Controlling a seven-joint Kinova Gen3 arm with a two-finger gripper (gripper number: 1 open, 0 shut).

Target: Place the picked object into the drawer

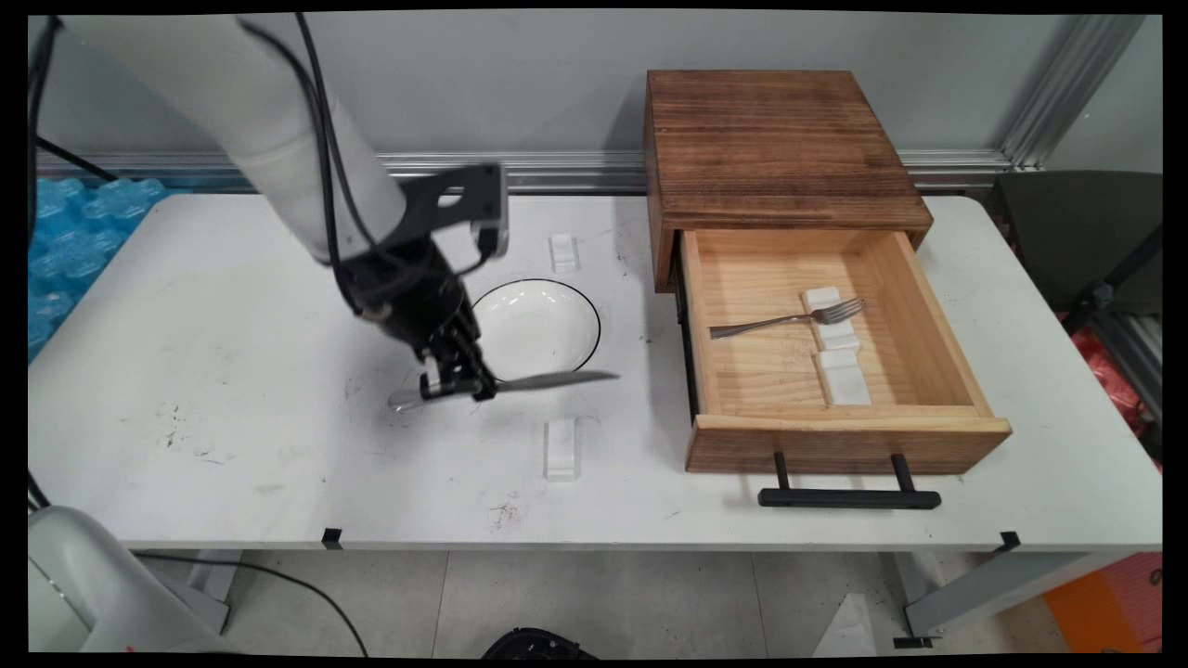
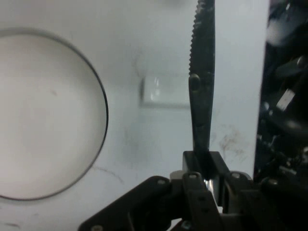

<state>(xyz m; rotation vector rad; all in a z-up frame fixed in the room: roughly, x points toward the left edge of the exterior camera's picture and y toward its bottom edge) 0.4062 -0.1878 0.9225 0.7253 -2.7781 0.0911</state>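
My gripper (image 1: 457,382) is shut on a metal table knife (image 1: 548,379), which it holds level well above the table, just in front of the white bowl (image 1: 538,325). The blade points right toward the drawer; the handle end (image 1: 405,400) sticks out to the left. In the hand view the serrated knife (image 2: 202,86) runs up from my gripper (image 2: 204,168), with the black-rimmed bowl (image 2: 43,115) at the left and a small white block (image 2: 163,90) on the table beyond.
A wooden cabinet (image 1: 775,148) stands at the back right with its drawer (image 1: 835,436) pulled open; inside lie a fork (image 1: 789,320) and white blocks (image 1: 843,371). Small white blocks sit on the table (image 1: 232,436) behind (image 1: 562,251) and in front (image 1: 561,448) of the bowl.
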